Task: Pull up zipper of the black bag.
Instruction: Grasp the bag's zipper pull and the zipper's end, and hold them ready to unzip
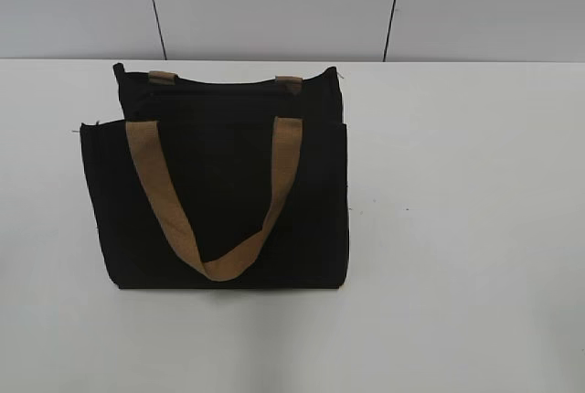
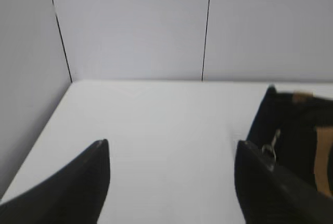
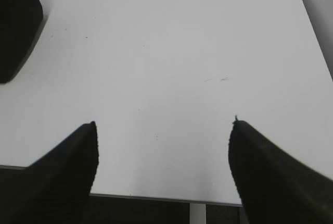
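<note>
Three views, approach step. Exterior: the black bag [image 1: 219,201] lies on the white surface [image 1: 457,228], no arm near it. Left wrist: left tool [image 2: 171,169] spread open, empty, beside the bag, whose silver zipper [image 2: 270,146] shows; next, close on that tab. Right wrist: right tool [image 3: 162,148] open, empty, right of the bag.

The black bag [image 1: 219,201] is a plain, unpatterned black all over; its two handles [image 1: 215,196] are tan webbing, the front one lying as a tan loop across the dark panel; the zipper [image 2: 270,146] shows as a small silver glint against black fabric. The counter [image 1: 457,228] is plain white with a few faint grey marks; the wall panels [image 1: 274,5] behind are pale grey, split by thin dark seams; the left pincer [image 2: 171,182] and right pincer [image 3: 162,166] have matt black fingers.
</note>
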`<state>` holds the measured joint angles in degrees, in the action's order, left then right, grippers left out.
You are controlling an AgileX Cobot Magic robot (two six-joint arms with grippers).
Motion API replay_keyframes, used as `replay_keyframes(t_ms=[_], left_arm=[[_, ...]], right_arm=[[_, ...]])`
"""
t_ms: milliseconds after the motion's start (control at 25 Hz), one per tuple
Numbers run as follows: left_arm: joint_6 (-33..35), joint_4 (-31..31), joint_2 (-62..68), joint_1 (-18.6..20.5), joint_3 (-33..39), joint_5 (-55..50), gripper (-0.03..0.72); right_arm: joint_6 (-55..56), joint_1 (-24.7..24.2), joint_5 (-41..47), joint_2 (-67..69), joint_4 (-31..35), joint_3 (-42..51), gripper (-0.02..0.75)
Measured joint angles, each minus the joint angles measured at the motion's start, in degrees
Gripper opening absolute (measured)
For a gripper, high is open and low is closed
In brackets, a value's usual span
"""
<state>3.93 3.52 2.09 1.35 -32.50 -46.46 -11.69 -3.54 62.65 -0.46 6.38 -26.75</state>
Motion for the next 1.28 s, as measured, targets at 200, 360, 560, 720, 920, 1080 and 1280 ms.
replay_keyframes(t_ms=[200,360,560,720,920,1080,1280], left_arm=[[0.00,-0.07,6.25,0.00,3.76,24.20,0.556],[-0.05,0.11,14.74,0.00,11.68,44.78,0.508],[-0.82,-0.23,31.14,0.00,18.35,60.96,0.421],[-9.74,-11.04,46.86,0.00,18.74,72.29,0.406],[-22.56,-34.23,66.14,0.05,17.67,85.73,0.404],[-30.63,-54.11,77.22,1.60,12.28,87.97,0.404],[-36.95,-73.03,87.92,6.87,5.31,96.97,0.381]], right_arm=[[0.00,0.00,0.00,0.00,0.00,0.00,0.593],[0.00,0.00,0.00,0.00,0.00,0.00,0.593],[0.00,0.00,0.00,0.00,0.00,0.00,0.593],[0.00,0.00,0.00,0.00,0.00,0.00,0.593],[0.00,0.00,0.00,0.00,0.00,0.00,0.593],[0.00,0.00,0.00,0.00,0.00,0.00,0.593],[0.00,0.00,0.00,0.00,0.00,0.00,0.593]])
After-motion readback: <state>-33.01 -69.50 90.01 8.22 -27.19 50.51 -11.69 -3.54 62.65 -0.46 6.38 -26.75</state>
